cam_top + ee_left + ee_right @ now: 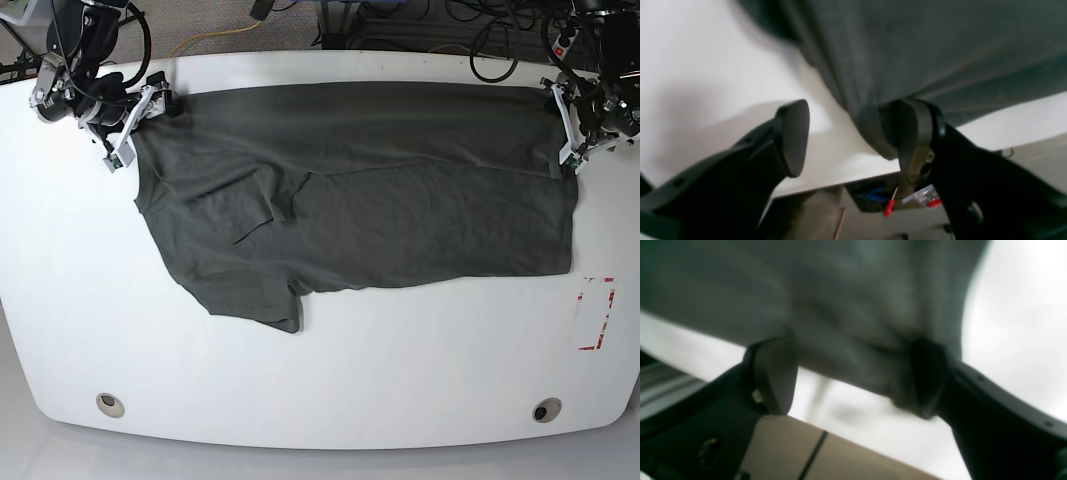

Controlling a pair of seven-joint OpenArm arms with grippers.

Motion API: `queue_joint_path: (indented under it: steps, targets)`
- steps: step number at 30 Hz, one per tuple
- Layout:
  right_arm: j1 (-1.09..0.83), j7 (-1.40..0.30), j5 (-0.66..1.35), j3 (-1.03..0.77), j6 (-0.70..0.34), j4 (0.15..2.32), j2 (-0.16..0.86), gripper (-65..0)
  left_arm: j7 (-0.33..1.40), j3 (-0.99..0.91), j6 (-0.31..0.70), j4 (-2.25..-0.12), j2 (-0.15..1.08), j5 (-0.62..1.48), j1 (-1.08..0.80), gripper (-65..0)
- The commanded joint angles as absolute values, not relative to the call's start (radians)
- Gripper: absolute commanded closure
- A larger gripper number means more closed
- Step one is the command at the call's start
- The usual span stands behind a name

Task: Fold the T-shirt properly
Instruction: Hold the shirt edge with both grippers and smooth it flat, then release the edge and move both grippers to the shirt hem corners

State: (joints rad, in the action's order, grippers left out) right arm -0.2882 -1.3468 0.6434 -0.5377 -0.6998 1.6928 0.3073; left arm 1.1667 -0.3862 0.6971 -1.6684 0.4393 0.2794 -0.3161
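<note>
The dark charcoal T-shirt lies spread across the far half of the white table, with one side folded over and a sleeve pointing toward the front. My left gripper is at the shirt's far right corner. In the left wrist view it is partly closed, with the shirt's corner against the right finger. My right gripper is at the shirt's far left corner. In the blurred right wrist view it is open, with fabric between the fingers.
A red tape mark sits on the table's right side. Two round holes are near the front edge. Cables lie behind the table's back edge. The left wrist view shows the table edge close by.
</note>
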Motion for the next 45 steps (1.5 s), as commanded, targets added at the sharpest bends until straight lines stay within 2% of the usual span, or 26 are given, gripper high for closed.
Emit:
queue_joint_path:
  steps: [1, 10, 20, 27, 32, 39, 45]
  targets:
    - [-0.294, -1.357, 0.618, -0.547, -0.698, 1.702, 0.352, -50.9, 1.124, -0.357, 0.698, -1.658, 0.463, 0.239, -0.312, -37.6]
    - [-0.300, -1.359, 0.616, -0.547, -0.698, 1.762, 0.420, -50.9, 1.101, -0.338, 0.698, -1.646, 0.464, 0.186, -0.315, -37.6]
    - [-0.298, -1.365, 0.619, -0.552, -0.698, 1.856, 0.409, -50.9, 1.241, -0.433, 0.698, -1.860, 0.455, 0.188, -0.309, -37.6]
    - [-0.229, -1.368, 0.665, -0.555, -0.698, 1.905, 0.371, -50.9, 1.264, -0.535, 0.698, -1.902, 0.455, 0.351, -0.303, -37.6]
    - [-0.081, -1.366, 0.584, -0.550, -0.698, 1.805, 0.332, -50.9, 1.264, -0.644, 0.698, -1.900, 0.456, 0.486, -0.302, -37.6]
    - [0.166, -1.357, 0.456, -0.547, -0.698, 1.609, 0.297, -50.9, 1.264, -0.679, 0.698, -1.899, 0.426, 0.504, -0.240, -37.4]
    - [0.355, -1.225, 0.371, -0.521, -0.698, 1.368, 0.302, -50.9, 1.264, -0.684, 0.698, -1.899, 0.410, 0.484, -0.177, -37.4]
